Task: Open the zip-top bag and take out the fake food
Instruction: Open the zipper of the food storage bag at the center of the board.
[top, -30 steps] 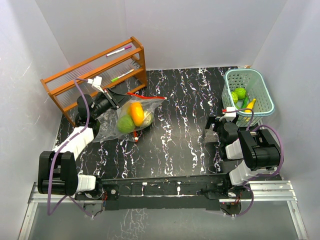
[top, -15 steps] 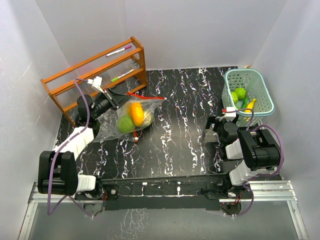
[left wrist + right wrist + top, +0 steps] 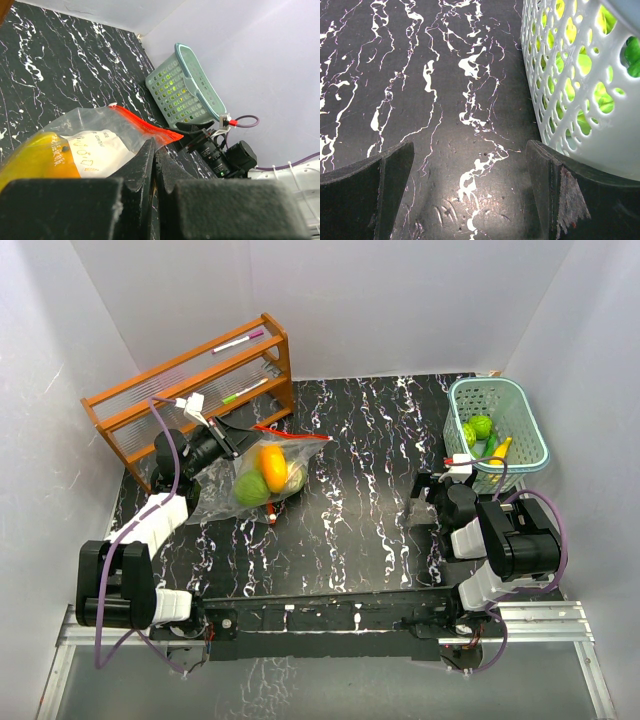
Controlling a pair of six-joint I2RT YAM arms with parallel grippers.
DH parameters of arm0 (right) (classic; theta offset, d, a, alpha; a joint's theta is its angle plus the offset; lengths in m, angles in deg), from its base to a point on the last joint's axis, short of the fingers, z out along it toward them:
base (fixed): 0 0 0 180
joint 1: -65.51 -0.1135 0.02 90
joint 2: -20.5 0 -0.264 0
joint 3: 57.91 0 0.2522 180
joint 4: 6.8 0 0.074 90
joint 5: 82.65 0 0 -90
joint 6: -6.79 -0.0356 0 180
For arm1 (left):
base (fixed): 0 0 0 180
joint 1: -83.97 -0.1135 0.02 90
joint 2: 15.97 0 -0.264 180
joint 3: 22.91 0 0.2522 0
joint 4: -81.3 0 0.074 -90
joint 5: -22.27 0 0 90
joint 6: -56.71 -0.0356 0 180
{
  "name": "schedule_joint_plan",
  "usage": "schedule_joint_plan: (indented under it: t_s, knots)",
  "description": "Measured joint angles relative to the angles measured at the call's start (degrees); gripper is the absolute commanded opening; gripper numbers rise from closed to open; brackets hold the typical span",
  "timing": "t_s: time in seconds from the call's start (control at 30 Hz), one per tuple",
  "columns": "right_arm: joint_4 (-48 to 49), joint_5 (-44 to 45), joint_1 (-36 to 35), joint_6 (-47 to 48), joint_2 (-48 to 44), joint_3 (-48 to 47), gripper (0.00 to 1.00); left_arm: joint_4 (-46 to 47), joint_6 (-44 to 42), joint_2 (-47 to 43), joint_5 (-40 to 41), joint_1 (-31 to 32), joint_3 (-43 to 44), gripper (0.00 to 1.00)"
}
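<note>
The clear zip-top bag (image 3: 250,478) with a red zip strip (image 3: 292,435) lies at the left, tilted up toward my left gripper (image 3: 236,441), which is shut on its upper edge. Inside the bag are fake food pieces: an orange one (image 3: 271,461), a green one (image 3: 252,490) and a pale yellow one (image 3: 294,476). In the left wrist view the jaws meet at the bag (image 3: 100,142) just below the red strip (image 3: 145,125), with the orange piece (image 3: 35,160) on the left. My right gripper (image 3: 425,502) stands open and empty over the table, beside the basket (image 3: 580,80).
A pale-teal slotted basket (image 3: 452,405) at the back right holds green balls (image 3: 480,427) and a yellow banana (image 3: 501,449). A wooden rack (image 3: 190,390) with markers stands at the back left, close behind my left arm. White walls close in three sides.
</note>
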Motion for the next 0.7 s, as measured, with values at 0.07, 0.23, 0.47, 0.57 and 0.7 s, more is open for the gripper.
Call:
schedule_joint_plan:
  t_s: [0.07,0.23,0.47,0.57,0.7]
  knots:
    - [0.00,0.00,0.00,0.00,0.00,-0.02,0.99,0.00,0.00,0.02,0.00,0.00,0.00,0.00]
    - [0.00,0.00,0.00,0.00,0.00,-0.02,0.99,-0.20,-0.04,0.04,-0.04,-0.02,0.00,0.00]
    - [0.00,0.00,0.00,0.00,0.00,-0.02,0.99,-0.31,0.22,0.15,-0.50,0.00,0.04,0.00]
    - [0.00,0.00,0.00,0.00,0.00,-0.02,0.99,0.31,1.01,1.18,-1.16,0.00,0.46,0.00]
    - [0.00,0.00,0.00,0.00,0.00,-0.02,0.99,0.52,2.73,2.69,-2.71,-0.02,1.16,0.00]
